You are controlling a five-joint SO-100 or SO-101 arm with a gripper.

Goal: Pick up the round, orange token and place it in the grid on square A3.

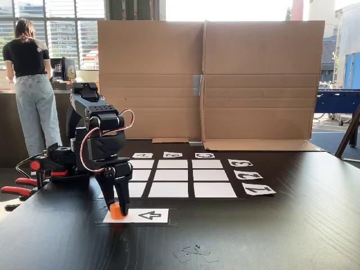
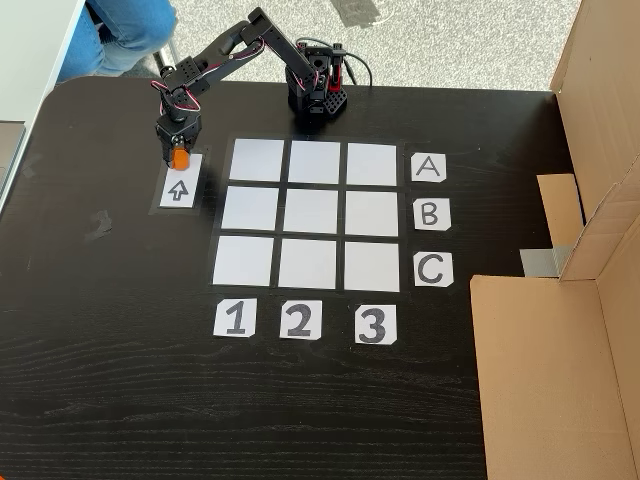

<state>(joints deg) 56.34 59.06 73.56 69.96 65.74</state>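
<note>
The orange token (image 1: 116,211) (image 2: 180,157) stands on the end of the white arrow card (image 1: 147,215) (image 2: 178,190), outside the grid (image 1: 174,175) (image 2: 310,213). My gripper (image 1: 117,214) (image 2: 179,152) points straight down over the token, with a black finger pressed against each side, and the token still rests on the card. Square A3 (image 1: 143,164) (image 2: 372,163) is the blank corner cell by card A (image 2: 428,168) and in line with card 3 (image 2: 373,324). It lies at the far end of the grid's top row in the fixed view from above.
The arm's base (image 2: 318,92) (image 1: 62,160) sits at the table edge, held by red clamps (image 1: 19,190). A tall cardboard wall (image 1: 208,84) (image 2: 560,350) borders the table beyond the grid. A person (image 1: 31,79) stands behind the table at a counter.
</note>
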